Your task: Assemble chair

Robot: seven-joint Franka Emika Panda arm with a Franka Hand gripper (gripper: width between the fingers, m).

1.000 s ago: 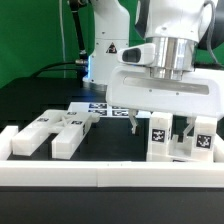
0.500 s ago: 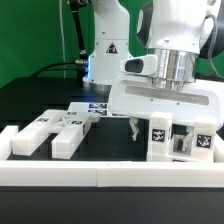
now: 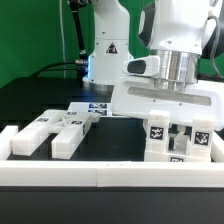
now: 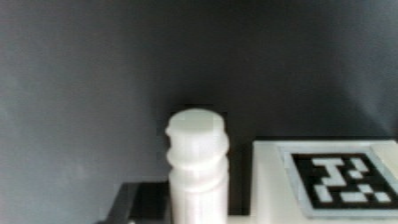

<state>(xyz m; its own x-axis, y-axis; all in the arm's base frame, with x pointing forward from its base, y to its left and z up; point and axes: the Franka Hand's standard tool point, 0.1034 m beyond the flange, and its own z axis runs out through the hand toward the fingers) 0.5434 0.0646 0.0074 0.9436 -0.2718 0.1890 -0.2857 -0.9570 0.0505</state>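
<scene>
Gripper (image 3: 172, 134) closing around upright white chair piece (image 4: 196, 152), near front rail (image 3: 90, 176); black table (image 3: 112, 142) gap beside.

Loose chair pieces (image 3: 55, 132) lie at the exterior view's left, standing chair pieces (image 3: 180, 142) at its right, marker board (image 3: 92, 108) behind.

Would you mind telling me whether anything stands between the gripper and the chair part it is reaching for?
Nothing visible does. The gripper is down between two tagged chair pieces and is closing around a white post; one of its fingertips shows in the exterior view.
</scene>
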